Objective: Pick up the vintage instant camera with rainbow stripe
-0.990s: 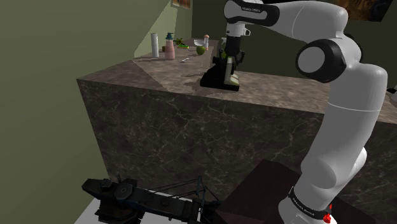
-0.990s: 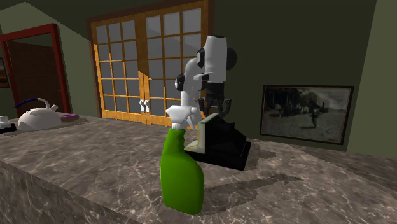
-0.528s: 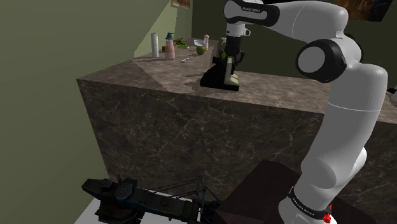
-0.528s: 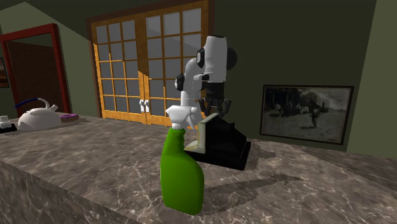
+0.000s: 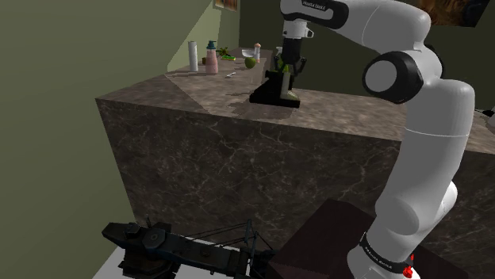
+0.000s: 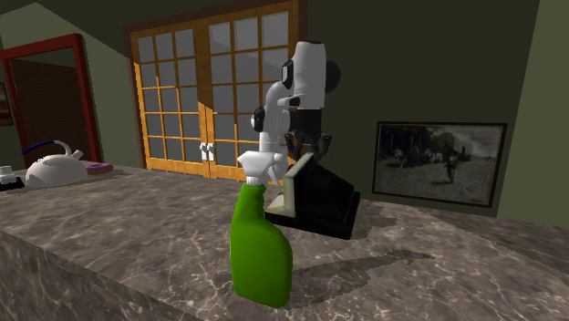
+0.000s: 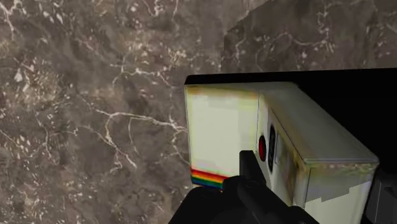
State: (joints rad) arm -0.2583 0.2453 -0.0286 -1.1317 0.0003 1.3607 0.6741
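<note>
Counter (image 7: 95,95): dark veined stone (dull sheen). Camera (image 7: 222,127): cream face, matt, scuffed.

Nothing can be read with certainty — the white robot arm (image 5: 428,119) bears small dark lettering on its top link (image 5: 317,6) and base band (image 5: 381,255) — illegible.

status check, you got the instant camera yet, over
Gripper shut on instant camera, rainbow stripe showing. Camera low over marble counter, looks barely lifted. Green spray bottle close by, apart.

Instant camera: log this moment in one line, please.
hand: shut on instant camera | position: over marbled counter, lift-off unclear | nearby: green spray bottle
</note>
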